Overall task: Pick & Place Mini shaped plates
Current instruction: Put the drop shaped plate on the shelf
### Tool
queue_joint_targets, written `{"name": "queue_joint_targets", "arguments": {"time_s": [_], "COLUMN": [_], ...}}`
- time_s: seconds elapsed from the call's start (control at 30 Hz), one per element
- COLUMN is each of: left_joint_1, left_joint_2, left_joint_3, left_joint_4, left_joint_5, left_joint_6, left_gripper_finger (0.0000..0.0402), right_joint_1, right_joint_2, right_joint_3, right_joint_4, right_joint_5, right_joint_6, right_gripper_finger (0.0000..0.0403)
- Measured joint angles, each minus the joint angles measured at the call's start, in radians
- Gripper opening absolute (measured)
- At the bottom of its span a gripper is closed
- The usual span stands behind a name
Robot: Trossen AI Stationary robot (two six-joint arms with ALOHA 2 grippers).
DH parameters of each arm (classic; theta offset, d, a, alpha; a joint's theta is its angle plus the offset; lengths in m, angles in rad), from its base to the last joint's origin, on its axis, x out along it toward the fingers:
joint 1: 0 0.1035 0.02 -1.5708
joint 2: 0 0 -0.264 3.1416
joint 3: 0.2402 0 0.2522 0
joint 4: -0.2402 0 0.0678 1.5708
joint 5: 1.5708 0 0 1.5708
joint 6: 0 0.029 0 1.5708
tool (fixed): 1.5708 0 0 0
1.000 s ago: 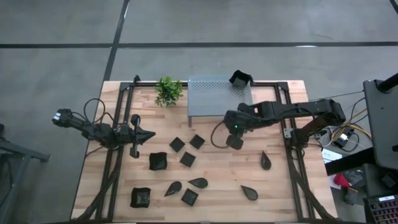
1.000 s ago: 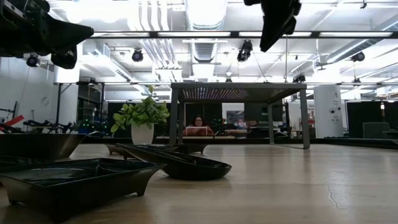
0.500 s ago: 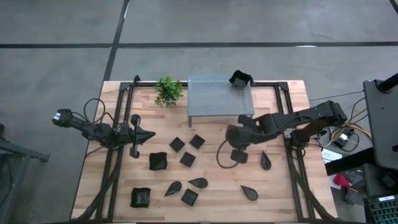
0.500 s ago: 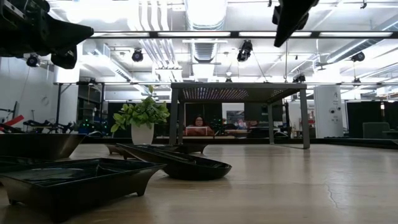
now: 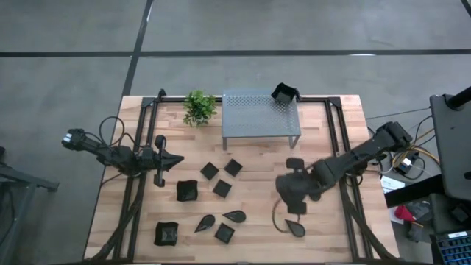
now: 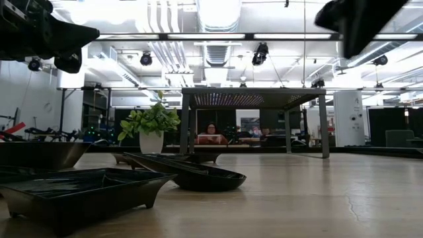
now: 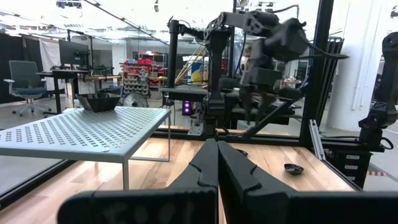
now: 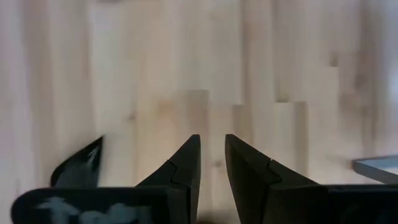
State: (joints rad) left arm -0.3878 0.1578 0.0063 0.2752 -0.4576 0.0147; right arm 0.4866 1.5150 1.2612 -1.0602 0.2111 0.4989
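Several small black plates lie flat on the wooden table: flat squares [image 5: 221,188], teardrops [image 5: 235,216] and deeper squares [image 5: 187,191]. One deep plate [image 5: 284,93] sits on the grey shelf's far right corner. My right gripper [image 5: 293,200] hovers above the table, pointing down, just far of a teardrop plate [image 5: 295,228]. Its fingers [image 8: 211,142] are narrowly open and empty, and a dark plate's edge [image 8: 81,167] shows beside them. My left gripper [image 5: 168,158] waits shut [image 7: 217,149] at the table's left, above the surface.
The grey perforated shelf [image 5: 260,114] stands at the far middle, with a small green plant [image 5: 199,107] to its left. Black frame rails [image 5: 343,158] run along both sides of the table. Bare wood lies between the shelf and the right gripper.
My right gripper has swept from just in front of the shelf toward the table's near edge and slightly right, and now stands over the right-hand teardrop plates. In the low view it has slid rightward and grown larger. The plates have stayed where they were.
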Motion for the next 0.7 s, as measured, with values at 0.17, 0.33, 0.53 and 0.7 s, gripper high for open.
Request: {"name": "queue_joint_targets", "arguments": {"time_s": [0.17, 0.33, 0.53, 0.7], "left_joint_1": [0.000, 0.000, 0.000, 0.000], "left_joint_2": [0.000, 0.000, 0.000, 0.000], "left_joint_3": [0.000, 0.000, 0.000, 0.000], "left_joint_4": [0.000, 0.000, 0.000, 0.000], "left_joint_5": [0.000, 0.000, 0.000, 0.000], "left_joint_6": [0.000, 0.000, 0.000, 0.000], "left_gripper_finger": [0.0000, 0.0000, 0.0000, 0.0000], "right_joint_1": [0.142, 0.262, 0.384, 0.442], "right_joint_2": [0.000, 0.000, 0.000, 0.000], "right_joint_3": [-0.009, -0.014, -0.025, -0.041], "right_joint_4": [0.014, 0.067, 0.095, 0.106], "right_joint_5": [0.006, 0.089, 0.130, 0.136], "right_joint_6": [-0.001, -0.010, 0.047, 0.090], "right_gripper_finger": [0.0071, 0.0072, 0.0064, 0.0066]}}
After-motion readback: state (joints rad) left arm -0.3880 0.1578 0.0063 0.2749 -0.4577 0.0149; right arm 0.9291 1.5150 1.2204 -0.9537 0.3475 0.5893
